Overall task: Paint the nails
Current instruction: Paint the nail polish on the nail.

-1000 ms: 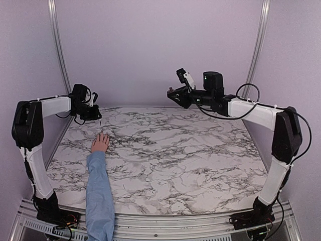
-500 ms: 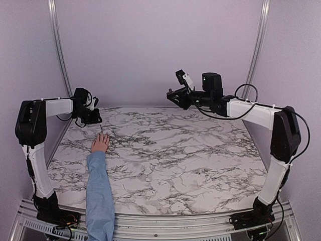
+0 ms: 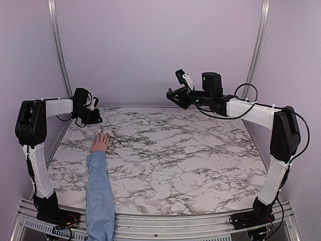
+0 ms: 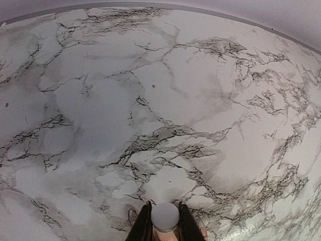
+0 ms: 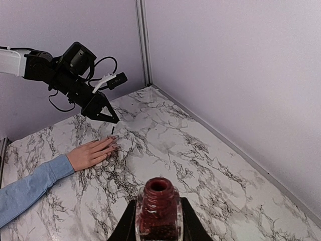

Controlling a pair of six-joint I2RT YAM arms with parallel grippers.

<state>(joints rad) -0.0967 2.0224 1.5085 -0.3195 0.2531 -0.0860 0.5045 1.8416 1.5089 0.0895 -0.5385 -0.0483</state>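
In the top view, a human hand (image 3: 100,143) in a light blue sleeve (image 3: 99,191) is laid flat on the left part of the marbled surface (image 3: 200,150), with its fingers pointed to the far side. The left gripper (image 3: 95,119) is held just beyond the fingertips, and a thin brush (image 3: 101,128) hangs from it towards them. The right gripper (image 3: 173,95) is raised over the far middle of the surface, well apart from the hand.

In the left wrist view, the gripper's dark fingers (image 4: 143,228) are closed on a round white cap (image 4: 164,217) at the bottom edge. Pinkish fingertips are glimpsed just beside them, blurred.

In the right wrist view, an open bottle (image 5: 158,201) of dark red polish is clamped upright in the right gripper. Far to the left, the nails (image 5: 113,144) are barely made out at the ends of the outstretched fingers. The brush tip is seen just above them; whether it touches cannot be told.
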